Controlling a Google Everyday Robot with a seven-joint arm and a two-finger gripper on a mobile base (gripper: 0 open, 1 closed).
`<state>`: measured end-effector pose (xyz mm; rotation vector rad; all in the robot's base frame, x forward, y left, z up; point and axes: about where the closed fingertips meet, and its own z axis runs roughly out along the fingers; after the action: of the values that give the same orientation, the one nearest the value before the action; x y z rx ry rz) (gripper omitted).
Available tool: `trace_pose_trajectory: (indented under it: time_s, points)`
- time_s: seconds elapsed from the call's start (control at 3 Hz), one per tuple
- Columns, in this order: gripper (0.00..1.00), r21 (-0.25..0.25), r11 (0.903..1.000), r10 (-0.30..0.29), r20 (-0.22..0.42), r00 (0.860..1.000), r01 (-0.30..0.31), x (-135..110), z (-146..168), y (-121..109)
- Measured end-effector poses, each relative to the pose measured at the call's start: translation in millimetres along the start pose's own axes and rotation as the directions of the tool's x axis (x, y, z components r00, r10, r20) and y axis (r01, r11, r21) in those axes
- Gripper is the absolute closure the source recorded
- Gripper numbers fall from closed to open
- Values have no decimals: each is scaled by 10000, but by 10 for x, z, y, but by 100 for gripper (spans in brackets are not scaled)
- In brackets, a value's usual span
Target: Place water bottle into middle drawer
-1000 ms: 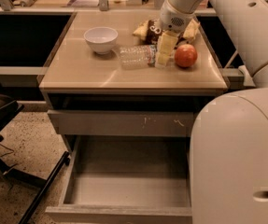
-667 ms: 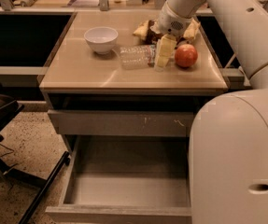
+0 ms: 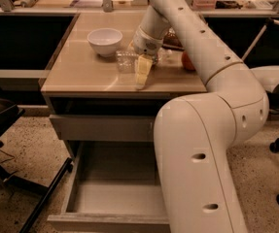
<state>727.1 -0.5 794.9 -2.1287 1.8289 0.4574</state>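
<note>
The water bottle (image 3: pixel 127 61) lies on its side on the tan countertop (image 3: pixel 80 72), just in front of the white bowl. My gripper (image 3: pixel 142 73) points down at the counter in front of the bottle's middle, touching or almost touching it. The middle drawer (image 3: pixel 112 198) is pulled out wide open below, with a bare grey floor, and my arm covers its right part.
A white bowl (image 3: pixel 105 41) stands behind the bottle. A red apple (image 3: pixel 186 62) and a dark snack bag (image 3: pixel 173 37) lie to the right, partly behind my arm. A closed drawer front (image 3: pixel 102 127) sits above the open drawer. A chair (image 3: pixel 0 118) stands at the left.
My gripper has moved left and toward the counter's front, from beside the apple to the bottle's middle. The bottle has shifted a little left; the apple has stayed in place. The view has not shifted.
</note>
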Motion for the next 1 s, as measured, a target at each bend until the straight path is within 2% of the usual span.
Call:
trace_pose_trajectory:
  time_s: [0.33,0.67,1.0]
  points:
    - [0,1,10000,2,0,10000,-2,-20,-44,-1]
    - [19,5,10000,5,1,10000,-5,-20,-46,-2]
    - [42,5,10000,6,1,10000,-6,-21,-48,-2]
